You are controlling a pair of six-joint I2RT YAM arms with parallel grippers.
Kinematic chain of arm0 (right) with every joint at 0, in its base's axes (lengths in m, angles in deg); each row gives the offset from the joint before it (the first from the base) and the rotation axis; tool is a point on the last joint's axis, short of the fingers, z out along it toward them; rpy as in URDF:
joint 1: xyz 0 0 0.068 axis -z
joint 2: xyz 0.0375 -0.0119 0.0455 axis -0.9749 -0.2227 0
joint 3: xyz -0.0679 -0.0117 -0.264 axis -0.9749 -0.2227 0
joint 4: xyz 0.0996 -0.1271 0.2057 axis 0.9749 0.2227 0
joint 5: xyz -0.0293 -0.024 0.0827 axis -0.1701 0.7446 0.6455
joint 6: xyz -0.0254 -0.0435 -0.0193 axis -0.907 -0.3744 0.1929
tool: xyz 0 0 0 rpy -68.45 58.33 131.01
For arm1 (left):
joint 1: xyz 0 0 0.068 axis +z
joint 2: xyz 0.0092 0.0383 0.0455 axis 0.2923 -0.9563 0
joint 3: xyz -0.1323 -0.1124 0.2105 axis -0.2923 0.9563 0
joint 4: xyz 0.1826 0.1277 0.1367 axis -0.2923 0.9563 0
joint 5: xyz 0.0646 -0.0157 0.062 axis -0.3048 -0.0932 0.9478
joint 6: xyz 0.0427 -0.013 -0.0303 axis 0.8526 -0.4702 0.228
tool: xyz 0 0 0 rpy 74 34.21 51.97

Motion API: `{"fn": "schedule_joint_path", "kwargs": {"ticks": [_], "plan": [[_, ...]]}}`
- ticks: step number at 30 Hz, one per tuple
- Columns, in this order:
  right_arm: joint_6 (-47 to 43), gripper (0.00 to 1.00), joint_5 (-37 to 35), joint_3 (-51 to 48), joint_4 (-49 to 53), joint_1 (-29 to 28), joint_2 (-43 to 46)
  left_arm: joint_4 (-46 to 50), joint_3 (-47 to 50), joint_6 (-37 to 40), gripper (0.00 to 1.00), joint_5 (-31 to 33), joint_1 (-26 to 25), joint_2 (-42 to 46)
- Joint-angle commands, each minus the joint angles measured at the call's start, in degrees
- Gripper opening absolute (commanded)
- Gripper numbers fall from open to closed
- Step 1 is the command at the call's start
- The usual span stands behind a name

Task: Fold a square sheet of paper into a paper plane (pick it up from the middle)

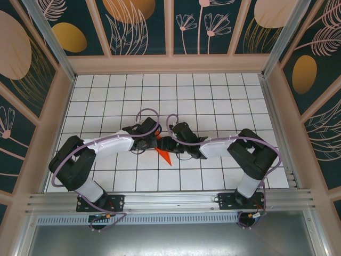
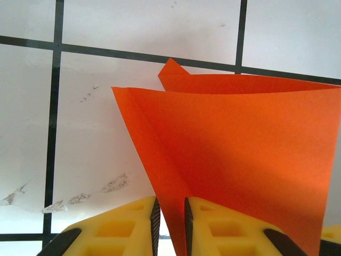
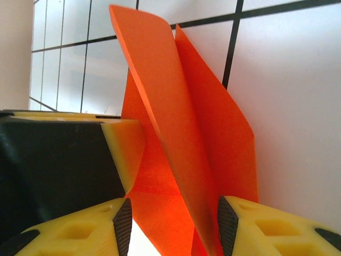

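Note:
The square sheet of paper (image 1: 164, 156) is bright orange and folded into a narrow, pointed shape with raised flaps. It stands off the tiled floor between the two grippers at mid table. My left gripper (image 2: 170, 208) is shut on its lower folded edge, and the paper (image 2: 229, 149) fans out above the yellow fingers. My right gripper (image 3: 175, 216) is open around the paper (image 3: 176, 133). Its right pad touches a flap and its left pad stands apart. The left gripper's yellow finger (image 3: 125, 146) shows beside the paper in the right wrist view. In the top view, left gripper (image 1: 153, 142) and right gripper (image 1: 167, 144) meet tip to tip.
The white tiled floor (image 1: 213, 96) stretches beyond the grippers to the back wall (image 1: 170, 64). Side walls close in left and right. An aluminium rail (image 1: 170, 200) carries both arm bases at the near edge.

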Motion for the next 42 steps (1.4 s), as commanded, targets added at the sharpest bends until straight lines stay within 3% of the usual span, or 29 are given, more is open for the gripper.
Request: {"fn": "schedule_joint_path", "kwargs": {"ticks": [1,13,22,42], "plan": [[-1.9,0.50,0.1,0.9,2.5,-0.7,-0.6,-0.4,0.9,0.8,0.22,0.5,0.5,1.3],[-4.4,0.46,-3.2,3.3,8.5,-2.8,-0.5,-0.4,1.1,0.7,0.21,0.6,0.6,1.2],[-5.4,0.48,-10.6,6.1,12.8,-2.4,1.8,-0.9,2.5,0.7,0.20,0.8,0.6,1.6],[-7.7,0.49,-6.0,7.9,14.4,-3.4,-2.6,-1.1,2.2,0.8,0.21,0.5,0.5,1.7]]}}
